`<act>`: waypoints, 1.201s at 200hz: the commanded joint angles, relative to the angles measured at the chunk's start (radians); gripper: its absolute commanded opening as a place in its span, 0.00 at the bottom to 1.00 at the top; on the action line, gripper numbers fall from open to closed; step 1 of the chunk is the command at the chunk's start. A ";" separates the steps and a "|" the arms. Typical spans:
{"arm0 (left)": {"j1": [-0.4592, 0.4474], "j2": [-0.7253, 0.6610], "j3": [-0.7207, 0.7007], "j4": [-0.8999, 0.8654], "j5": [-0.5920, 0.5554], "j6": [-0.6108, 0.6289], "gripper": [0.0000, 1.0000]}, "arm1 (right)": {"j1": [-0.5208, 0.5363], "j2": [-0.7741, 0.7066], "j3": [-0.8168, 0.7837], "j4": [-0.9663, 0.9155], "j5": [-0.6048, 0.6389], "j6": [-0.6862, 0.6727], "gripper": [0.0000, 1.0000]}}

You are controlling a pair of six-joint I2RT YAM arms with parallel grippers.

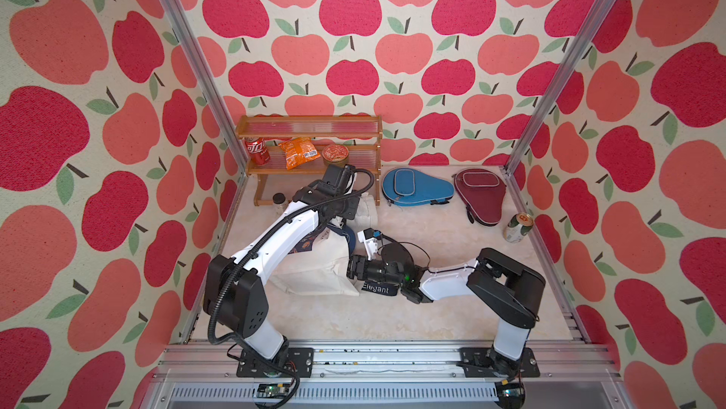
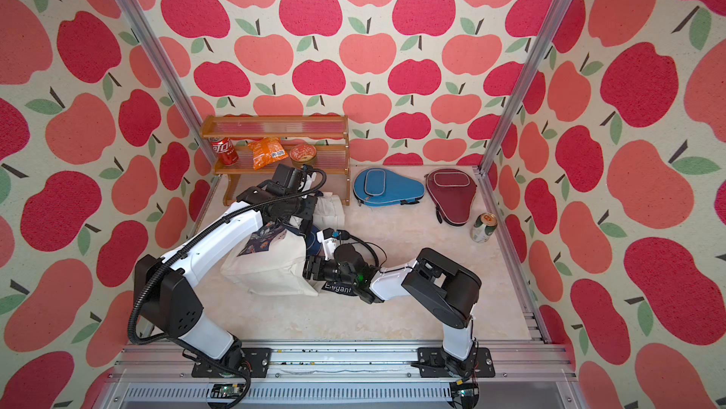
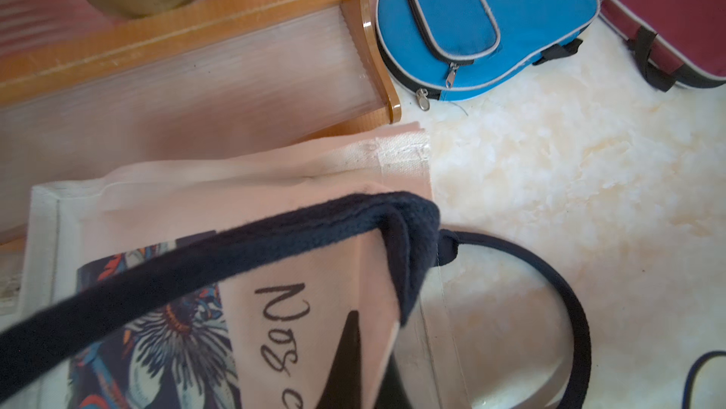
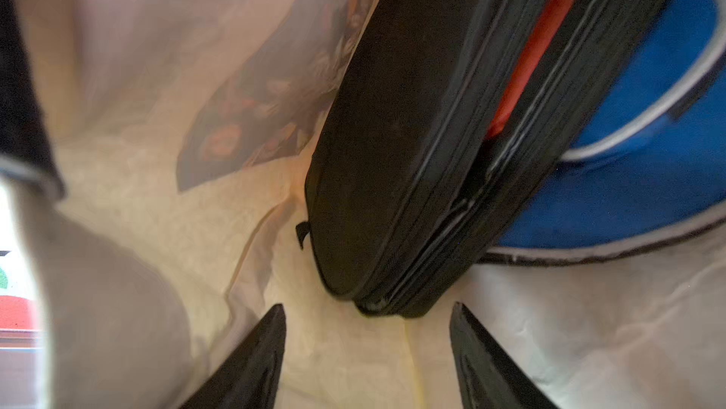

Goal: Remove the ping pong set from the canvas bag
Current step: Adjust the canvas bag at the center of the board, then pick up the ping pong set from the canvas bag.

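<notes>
The cream canvas bag [image 1: 314, 273] [image 2: 271, 269] with a floral print lies on its side at the table's middle. My left gripper [image 3: 369, 348] is shut on a fold of its rim beside the navy handle [image 3: 235, 254], holding the mouth up. My right gripper [image 4: 368, 309] [image 1: 351, 267] is inside the mouth, open, jaws wide apart with only canvas between them. Just ahead of its fingertips lies a black zipped paddle case [image 4: 393, 151] of the ping pong set, with a red stripe. A blue case with white piping [image 4: 628, 171] lies against it.
A blue paddle case [image 1: 416, 187] and a maroon one [image 1: 481, 195] lie on the table at the back right, a drink can [image 1: 518, 227] beside them. A wooden shelf [image 1: 310, 151] with snacks stands behind the bag. A navy strap reading "Elegant" [image 1: 375, 289] lies under my right wrist.
</notes>
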 commanded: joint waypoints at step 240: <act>-0.006 -0.107 -0.099 0.061 0.106 0.063 0.00 | -0.249 0.152 0.080 0.265 -0.066 0.234 0.65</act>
